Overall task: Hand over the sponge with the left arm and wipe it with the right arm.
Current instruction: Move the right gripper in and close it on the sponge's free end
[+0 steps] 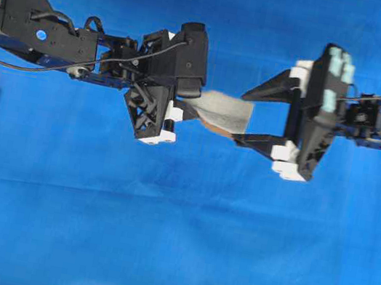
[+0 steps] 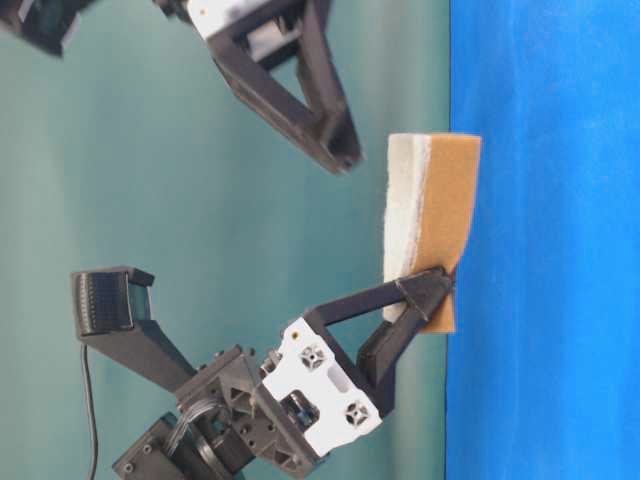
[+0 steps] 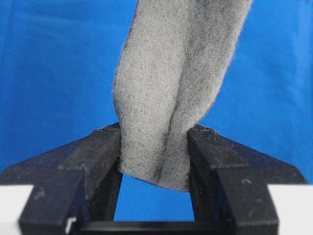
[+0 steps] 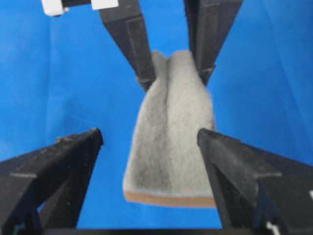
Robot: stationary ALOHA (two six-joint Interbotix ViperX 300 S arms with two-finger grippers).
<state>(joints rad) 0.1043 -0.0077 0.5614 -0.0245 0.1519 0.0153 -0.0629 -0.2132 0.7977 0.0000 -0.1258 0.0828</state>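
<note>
In the overhead view the sponge (image 1: 224, 111) hangs above the surface (image 1: 173, 243) at the centre, between the two arms. The left pincer (image 1: 190, 109) comes in from nine o'clock and clamps the sponge's nine o'clock end. The right pincer (image 1: 243, 115) comes in from three o'clock, its fingers spread on either side of the three o'clock end.

We see two black jointed arms: the left arm (image 1: 54, 34) trails loose black cables, its pointed two-finger gripper (image 1: 182, 108) wearing white blocks; the right arm's gripper (image 1: 251, 113) adds pale teal patches.
</note>
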